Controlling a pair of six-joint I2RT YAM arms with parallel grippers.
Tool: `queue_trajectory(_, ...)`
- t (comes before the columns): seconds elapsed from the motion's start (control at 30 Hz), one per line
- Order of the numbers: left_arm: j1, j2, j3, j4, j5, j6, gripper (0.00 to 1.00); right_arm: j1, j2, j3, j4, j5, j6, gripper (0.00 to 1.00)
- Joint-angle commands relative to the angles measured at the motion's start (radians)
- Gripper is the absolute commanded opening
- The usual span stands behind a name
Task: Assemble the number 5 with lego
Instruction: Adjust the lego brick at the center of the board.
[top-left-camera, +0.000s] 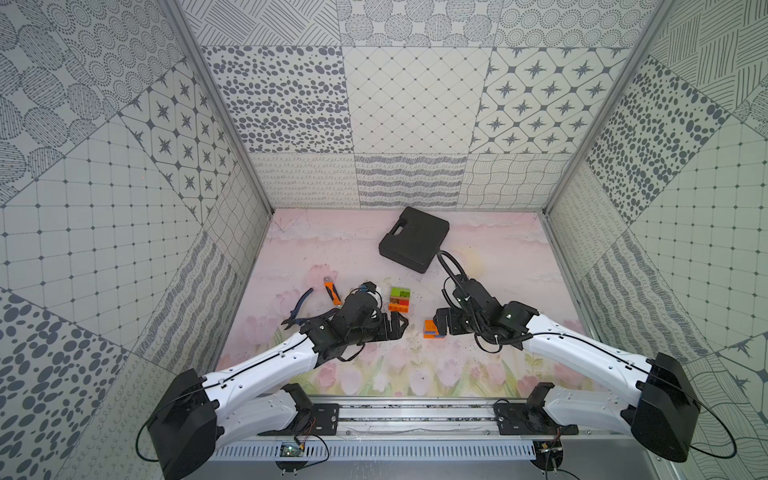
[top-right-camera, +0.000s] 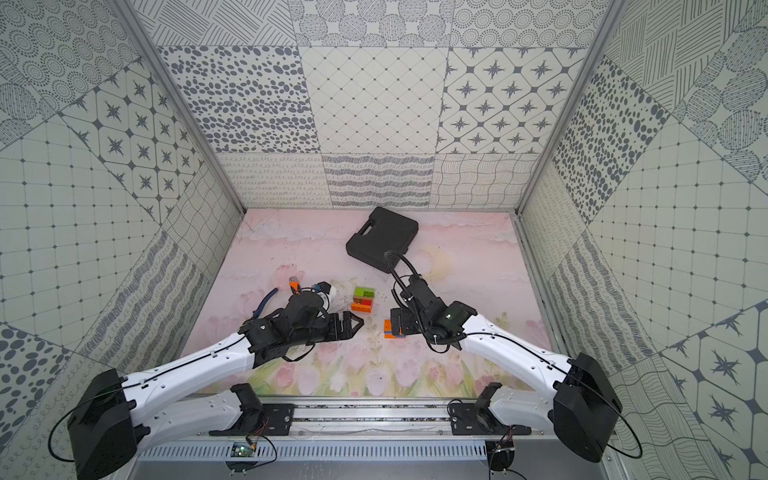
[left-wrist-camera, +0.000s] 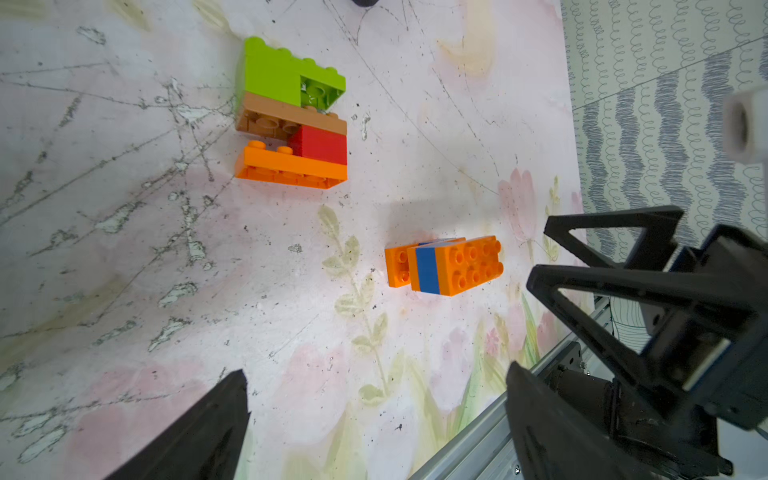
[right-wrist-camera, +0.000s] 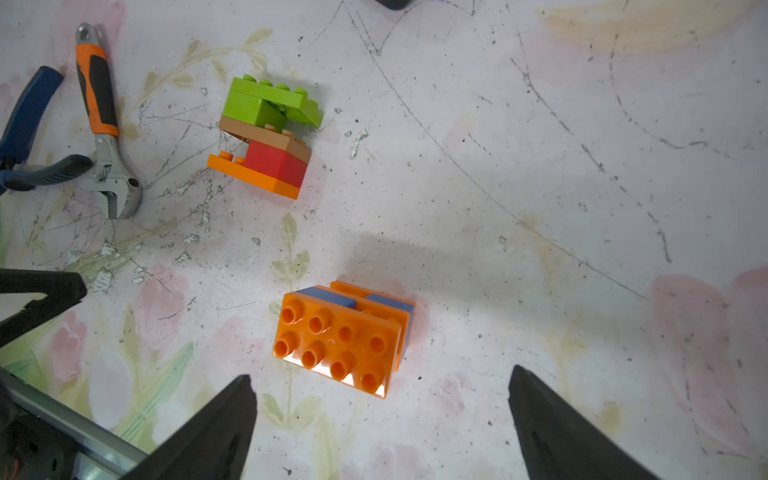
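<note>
I hold nothing, left gripper and right gripper both spread wide; green-brown-red-orange stack lies mid table, orange-and-blue stack apart toward its front edge, not yet joined into a 5.

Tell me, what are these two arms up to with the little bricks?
They are assembling a number 5. Neither holds anything now: the left gripper and the right gripper are both open. A stack of green, brown, red and orange bricks lies on the table, and a smaller orange and blue stack lies apart from it, in front of the right gripper.
</note>
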Motion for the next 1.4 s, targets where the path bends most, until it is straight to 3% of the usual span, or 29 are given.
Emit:
queue_trajectory(0.0,-0.012,0.016,0.003,0.067,0.002,0.055,1.00,-0.047,0.009,-0.003,0.103,-0.138,-0.207,0.99)
queue_trajectory(0.3,-0.059,0.039,-0.004,0.107,-0.016,0.020,1.00,-0.086,0.072,0.009,0.146,-0.261,-0.484,0.90)
queue_trajectory(0.43,-0.092,0.039,-0.035,0.123,-0.065,-0.016,1.00,-0.109,0.087,0.024,0.134,-0.312,-0.537,0.78)
queue_trajectory(0.63,-0.092,0.005,-0.069,0.133,-0.101,-0.028,1.00,-0.119,0.099,0.027,0.130,-0.357,-0.642,0.73)
queue_trajectory(0.8,-0.092,0.013,-0.064,0.126,-0.117,-0.031,1.00,-0.119,0.136,0.075,0.072,-0.367,-0.763,0.75)
queue_trajectory(1.07,-0.092,-0.031,-0.082,0.105,-0.145,-0.041,1.00,-0.115,0.214,0.139,-0.011,-0.418,-0.857,0.70)
queue_trajectory(1.37,-0.092,-0.048,-0.097,0.101,-0.159,-0.042,1.00,-0.092,0.275,0.133,0.007,-0.420,-0.873,0.67)
